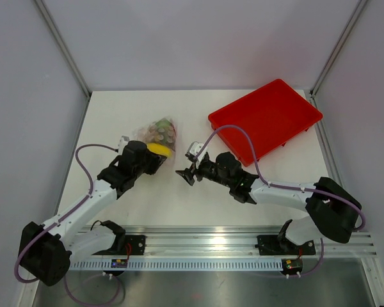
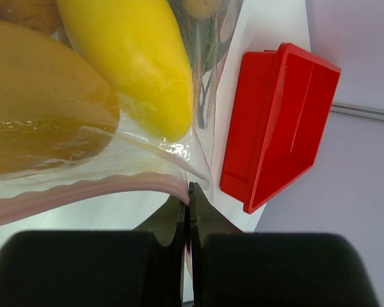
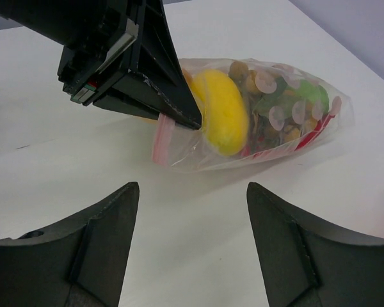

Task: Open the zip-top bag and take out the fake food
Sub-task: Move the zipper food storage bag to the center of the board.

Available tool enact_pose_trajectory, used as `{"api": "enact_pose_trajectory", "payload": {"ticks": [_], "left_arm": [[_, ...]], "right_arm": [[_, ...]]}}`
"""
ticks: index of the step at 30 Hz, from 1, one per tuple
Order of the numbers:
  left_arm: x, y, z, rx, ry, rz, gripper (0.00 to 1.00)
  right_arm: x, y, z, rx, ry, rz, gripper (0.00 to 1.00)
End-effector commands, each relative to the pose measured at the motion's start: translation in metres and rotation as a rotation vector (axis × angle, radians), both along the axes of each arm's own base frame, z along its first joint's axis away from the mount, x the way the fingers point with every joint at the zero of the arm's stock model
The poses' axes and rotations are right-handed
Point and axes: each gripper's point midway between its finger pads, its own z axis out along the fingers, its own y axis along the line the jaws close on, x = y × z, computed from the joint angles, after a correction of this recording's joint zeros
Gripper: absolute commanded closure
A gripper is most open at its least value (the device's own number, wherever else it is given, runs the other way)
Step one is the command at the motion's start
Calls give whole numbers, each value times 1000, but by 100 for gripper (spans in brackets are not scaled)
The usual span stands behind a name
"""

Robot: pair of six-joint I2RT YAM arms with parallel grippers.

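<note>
— White desk (image 1: pixel 153 204) between pale walls, with a red rectangular plastic tray (image 1: pixel 265 118) at the far right. Where is the bag?

— The clear, crinkly zip-top bag (image 1: pixel 155 133) is held up above the desk left of centre, well apart from the tray, with its zip end nearest the arms. All the fake food (image 3: pixel 269 109) is inside it: a yellow plastic toy fruit (image 3: pixel 223 118), an orange piece (image 2: pixel 38 109) beside that, and small green and tan bits deeper in.

— And the hands?

— The left hand (image 2: pixel 189 192) is pressed together, pinching the bag's corner right at the pink zip strip (image 3: pixel 162 141). The right hand (image 3: pixel 192 192) is spread wide and holds nothing. It faces the zip end but is apart from it.

— What could go wrong from here?

— The right hand probably has to take the opposite lip of the mouth. The film is thin and slack, so its fingers may catch both layers at once. A pull would then only drag the bag instead of parting the zip.

— Anything else?

— The left pinch sits on a small corner of slick plastic, so a hard tug could slide it off. If the mouth bursts open suddenly, the round pieces could roll away across the desk.
</note>
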Motion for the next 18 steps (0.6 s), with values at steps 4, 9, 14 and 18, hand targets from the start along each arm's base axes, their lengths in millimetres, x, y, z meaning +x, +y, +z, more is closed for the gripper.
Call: {"api": "enact_pose_trajectory", "payload": {"ticks": [4, 9, 14, 18], "left_arm": [[5, -19, 35, -60, -71, -43, 100], [4, -23, 34, -63, -68, -55, 100], [2, -31, 31, -70, -55, -85, 100], [0, -34, 29, -82, -47, -97, 100]], "right_arm": [[-2, 13, 20, 30, -104, 44, 31], [-5, 18, 18, 18, -107, 68, 35], [-4, 21, 12, -6, -104, 75, 37], [-1, 22, 11, -7, -114, 62, 37]]}}
